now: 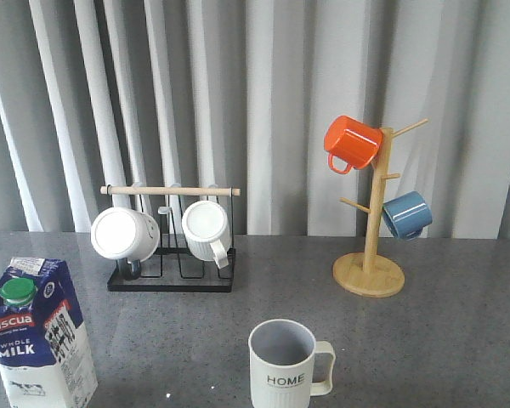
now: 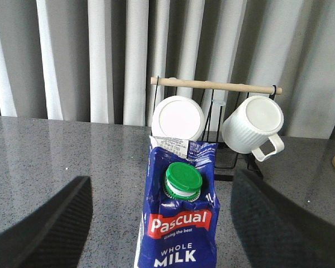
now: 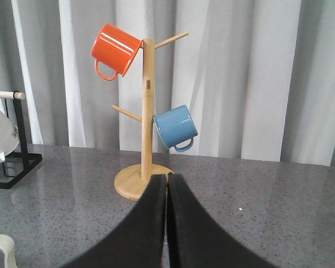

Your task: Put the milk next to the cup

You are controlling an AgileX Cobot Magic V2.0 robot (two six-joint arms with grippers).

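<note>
At the table's near left edge the milk (image 1: 38, 336) is seen upright, well apart from the cup (image 1: 285, 365), which stands near the front centre with its handle turned right. Nothing stands between them. Behind, two white mugs (image 1: 126, 234) are hung on a black rack (image 1: 172, 279), and an orange mug (image 1: 351, 143) and a blue mug (image 1: 406, 214) on a wooden tree (image 1: 370, 272). The left gripper (image 2: 162, 223) is spread wide, the carton seemingly between its fingers (image 2: 50, 223), untouched. The right gripper (image 3: 166, 223) is pressed together, empty.
</note>
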